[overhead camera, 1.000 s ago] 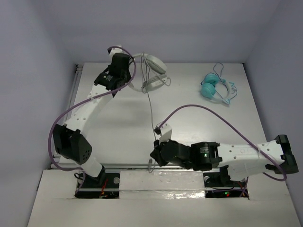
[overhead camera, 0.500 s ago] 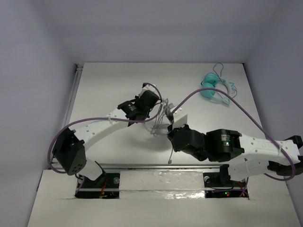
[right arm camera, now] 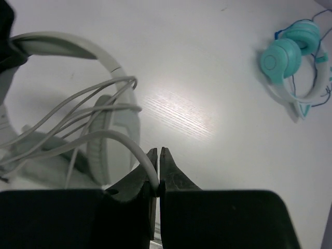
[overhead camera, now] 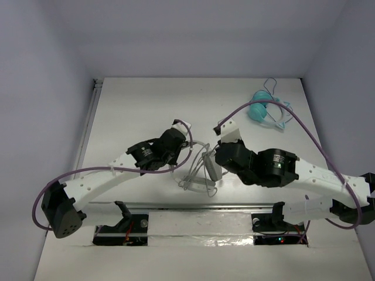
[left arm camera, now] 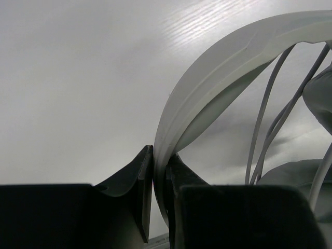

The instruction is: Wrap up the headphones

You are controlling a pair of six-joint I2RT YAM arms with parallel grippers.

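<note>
The white headphones (overhead camera: 209, 166) are at the table's middle front, between my two grippers. My left gripper (overhead camera: 183, 151) is shut on the wide headband (left arm camera: 207, 93); its jaws pinch the band edge-on in the left wrist view (left arm camera: 160, 174). My right gripper (overhead camera: 218, 159) is shut on the thin grey cable (right arm camera: 111, 136), which curves into its closed jaws (right arm camera: 158, 168). Several cable loops (overhead camera: 196, 181) hang around the headphones. In the right wrist view the headband (right arm camera: 78, 47) and an ear cup (right arm camera: 106, 155) lie left of the gripper. The plug is not visible.
Small teal headphones (overhead camera: 263, 111) with a thin blue cord lie at the back right, also in the right wrist view (right arm camera: 290, 57). The table's front edge with a metal rail (overhead camera: 176, 206) runs just below the cable loops. Purple arm cables arc over both arms.
The left gripper has carried the headphones from the back of the table to the middle front. The right gripper has come up beside them with the cable, which now lies in loops.
</note>
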